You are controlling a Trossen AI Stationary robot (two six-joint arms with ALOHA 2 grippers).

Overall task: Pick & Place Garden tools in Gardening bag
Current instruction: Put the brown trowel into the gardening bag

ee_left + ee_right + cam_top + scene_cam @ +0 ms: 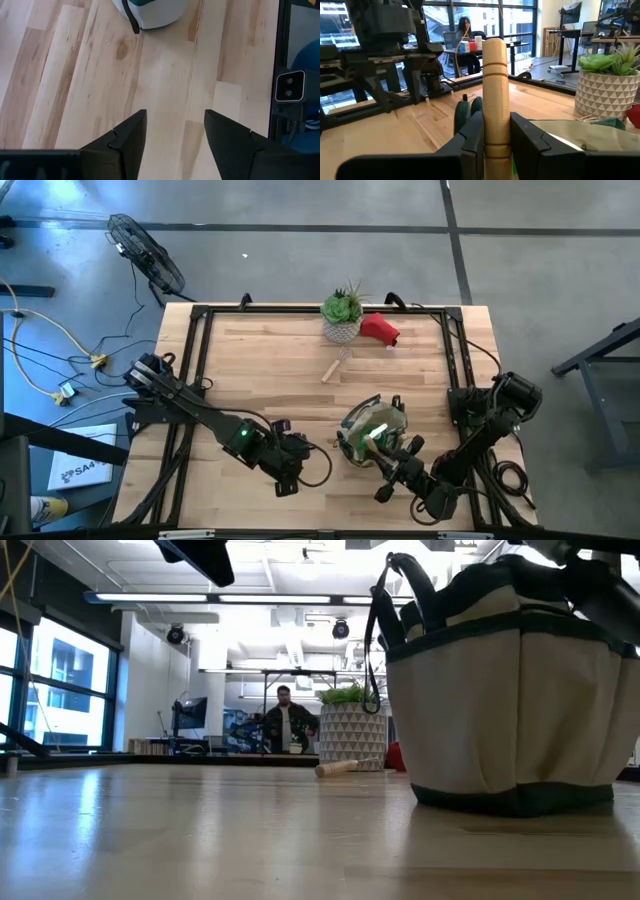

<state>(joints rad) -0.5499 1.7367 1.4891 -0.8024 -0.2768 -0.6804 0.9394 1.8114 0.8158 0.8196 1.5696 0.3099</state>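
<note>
My right tool [496,132] is clamped on the wooden handle [495,90] of a garden tool, handle standing upright between the fingers, right at the near side of the bag [372,430]. From above, the working end seems to point down toward the bag's open mouth, though my arm covers it and I cannot tell whether it is already inside. I judge this piece to be mid-placement: held, over or against the bag, not yet let go.

My left tool [172,135] is released, jaws apart with nothing between them, hovering over bare surface [290,370] just left of the bag, whose rounded side and a dark loop show ahead of it.

The bag sits near the front edge, right of centre. Something green and something pale show inside it from above, so I reckon several tools have already gone in; which ones, I cannot make out.

Left out on the surface: a wooden-handled tool [336,366] lying in front of the potted plant [343,315], and a red soft item [380,329] just beside the pot. Those two, plus the one in my grip, are what I count as remaining.
</note>
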